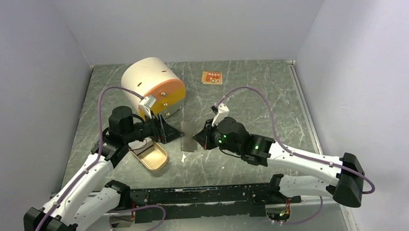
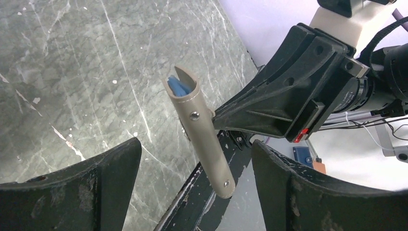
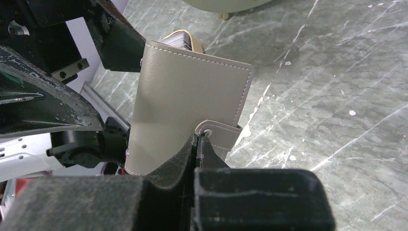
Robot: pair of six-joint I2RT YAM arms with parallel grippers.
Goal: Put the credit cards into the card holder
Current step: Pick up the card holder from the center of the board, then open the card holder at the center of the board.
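Pinching card holder by strap edge, right tool fully closed, left tool wide open, empty. Probably light, stiff, slippery; grip flat faces.

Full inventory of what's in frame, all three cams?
taupe stitched card holder: one, taupe, held by the right gripper by its snap strap
blue card: one, blue, tucked in the holder's open end
gold-orange card: one, gold-orange, flat on the far side of the table
tan oval tin: one, tan with a gold inside, open, near left by the left arm
white cylinder with orange end: one, white and orange, on its side, far left
grey-green marbled table: one, grey-green, under everything
left gripper: one, black, open, facing the holder's edge
right gripper: one, black, shut on the holder's strap
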